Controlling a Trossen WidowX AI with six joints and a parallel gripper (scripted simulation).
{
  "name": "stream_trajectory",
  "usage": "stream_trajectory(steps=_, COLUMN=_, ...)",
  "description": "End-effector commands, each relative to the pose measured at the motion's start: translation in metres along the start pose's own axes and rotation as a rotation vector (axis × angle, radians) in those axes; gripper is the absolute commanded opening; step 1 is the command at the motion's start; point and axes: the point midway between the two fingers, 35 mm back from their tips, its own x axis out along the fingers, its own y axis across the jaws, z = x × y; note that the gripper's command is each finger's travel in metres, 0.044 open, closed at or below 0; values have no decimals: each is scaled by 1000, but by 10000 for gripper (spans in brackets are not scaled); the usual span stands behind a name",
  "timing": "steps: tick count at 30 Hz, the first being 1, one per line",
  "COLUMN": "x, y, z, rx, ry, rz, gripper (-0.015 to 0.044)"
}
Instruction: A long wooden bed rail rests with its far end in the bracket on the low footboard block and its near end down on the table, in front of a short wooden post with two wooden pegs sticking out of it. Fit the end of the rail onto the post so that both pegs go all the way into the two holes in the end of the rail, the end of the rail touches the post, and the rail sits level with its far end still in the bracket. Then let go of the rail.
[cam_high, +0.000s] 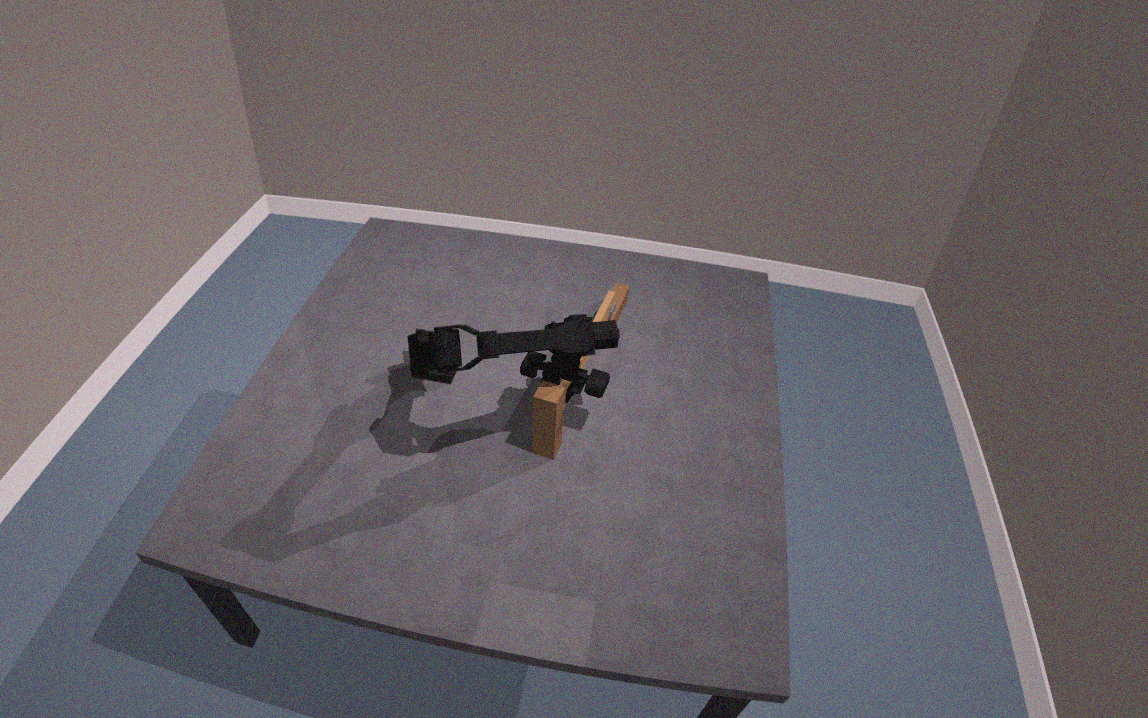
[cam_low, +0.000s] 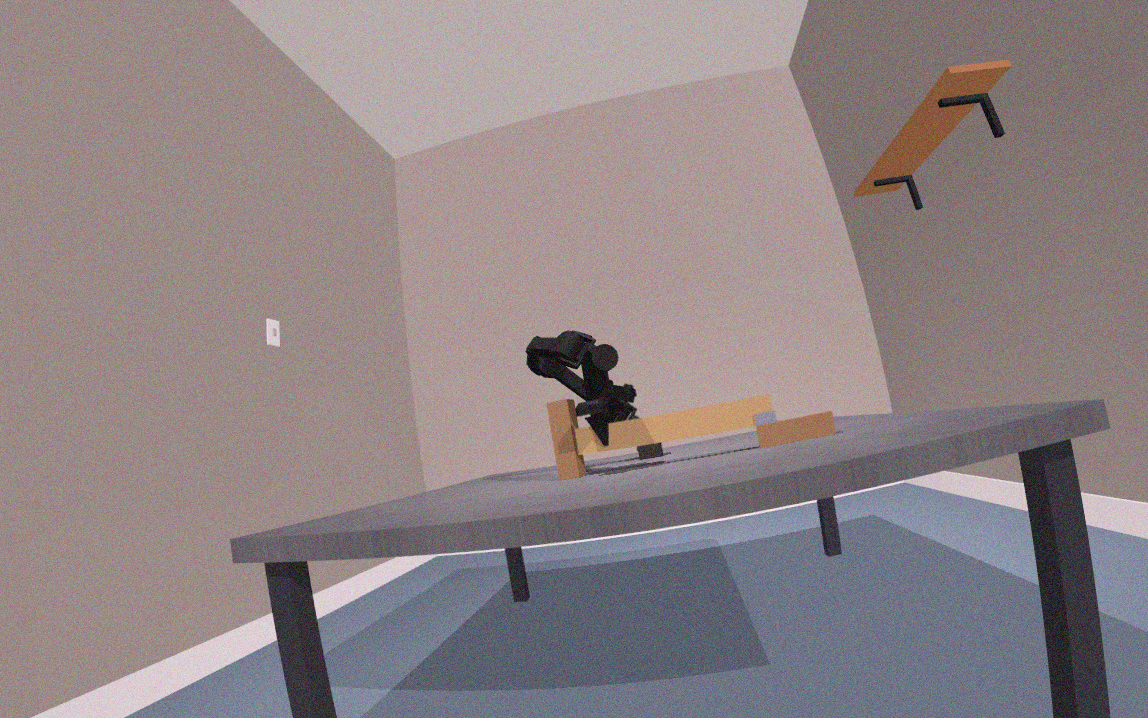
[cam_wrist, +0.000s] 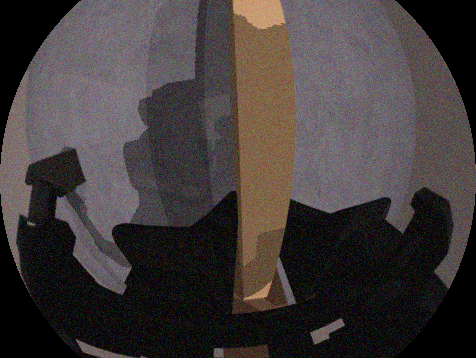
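Note:
The long wooden rail (cam_high: 603, 313) (cam_low: 702, 416) (cam_wrist: 265, 125) runs from the footboard block (cam_low: 795, 429) to the short upright post (cam_high: 546, 423) (cam_low: 565, 440). Its far end sits at the pale bracket (cam_low: 764, 418). Its near end is raised off the table and looks about level. No gap shows between rail end and post in the exterior view, and no pegs are visible. Whether they are fully in the holes is hidden. My gripper (cam_low: 602, 433) (cam_wrist: 248, 195) is shut on the rail close to the post, a finger on each side.
The grey table (cam_high: 677, 524) (cam_low: 406, 516) carries everything. The arm reaches across from its base (cam_high: 434, 353), left of the rail in the top view. A wooden shelf (cam_low: 922, 131) with black brackets hangs on the wall, far from the arm.

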Motion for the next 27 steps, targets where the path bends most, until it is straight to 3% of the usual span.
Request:
stream_trajectory(steps=1, x=-3, y=0, z=-2, rx=-4, ry=-1, rz=-9, gripper=0)
stream_trajectory(steps=13, x=-1, y=0, z=-6, rx=-4, ry=-1, rz=-9, gripper=0)
stream_trajectory(steps=27, x=0, y=0, z=-1, rx=-1, ry=-6, rz=-3, gripper=368)
